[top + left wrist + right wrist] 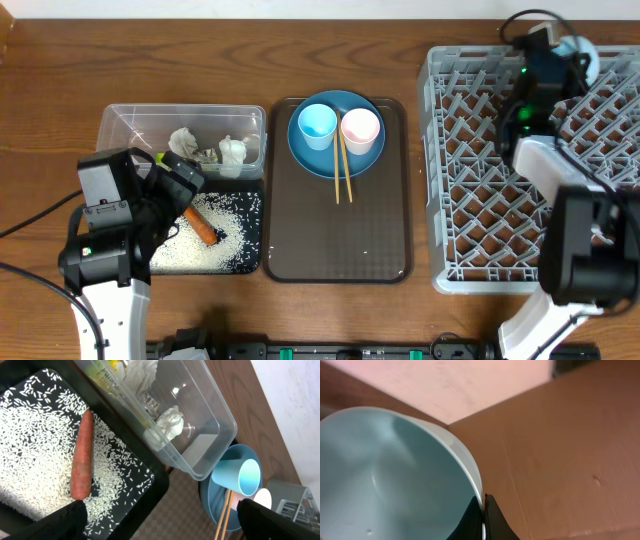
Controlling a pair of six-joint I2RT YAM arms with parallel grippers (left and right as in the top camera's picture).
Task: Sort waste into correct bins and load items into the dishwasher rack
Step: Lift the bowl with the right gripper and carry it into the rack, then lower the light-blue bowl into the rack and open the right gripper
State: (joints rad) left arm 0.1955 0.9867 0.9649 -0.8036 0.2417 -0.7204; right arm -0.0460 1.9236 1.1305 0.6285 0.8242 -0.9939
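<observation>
While right gripper (483, 506) pinches bowl (385, 475) by rim over rack (480, 200), loading is step in hand (bowl unseated, I judge); next: lower straight down, seat, release. Left gripper (159, 522) spread, carrot (81, 462) just ahead in tray (150, 495).

Two cups (317, 126) (360, 130), one plate (311, 159), one carrot (203, 228)

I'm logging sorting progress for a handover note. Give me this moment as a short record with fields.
clear tub: napkins and wrapper inside
black tray: rice and carrot inside
serving tray: plate carrying light-blue cup, pinkish cup, chopsticks
left hand: open, above black tray
right hand: shut on white bowl rim, at far edge of rack
</observation>
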